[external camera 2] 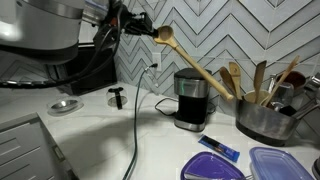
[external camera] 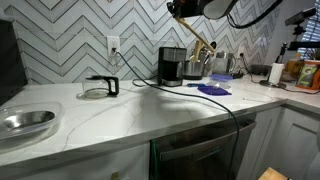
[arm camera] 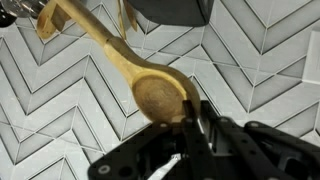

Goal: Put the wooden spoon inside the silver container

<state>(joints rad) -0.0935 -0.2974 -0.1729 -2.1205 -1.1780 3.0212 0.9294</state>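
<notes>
Gripper (arm camera: 192, 126) is filling the bottom of the wrist view, dark fingers (arm camera: 205, 132) closing narrowly on the rim of the wooden spoon (arm camera: 150, 90) at its bowl end. The jaws are nearly together and holding the spoon, nothing else. The spoon is hanging in the air, clear of the counter, and its handle is running away from the gripper toward the top left of the wrist view.

In an exterior view the gripper (external camera 2: 143, 26) is sitting high, with the wooden spoon (external camera 2: 195, 68) slanting down and away from it. The handle tip is ending by the rim of the silver container (external camera 2: 262, 122), well below the gripper. Cannot tell if the tip is inside or only over it. Other wooden utensils (external camera 2: 262, 80) are standing in the container. A black coffee maker (external camera 2: 190, 100) is standing beneath the spoon's handle, just beside the container.

Nearer the camera than the container, a blue packet (external camera 2: 218, 148) and blue plastic lids (external camera 2: 210, 168) are lying on the white marble counter (external camera 2: 90, 140). A black cable (external camera 2: 137, 130) is trailing down from the gripper's side.

In an exterior view a shallow metal bowl (external camera: 25, 122) is sitting far from the gripper (external camera: 186, 11), at the opposite end of the counter. A chevron tile wall (external camera: 80, 40) is running behind everything.
</notes>
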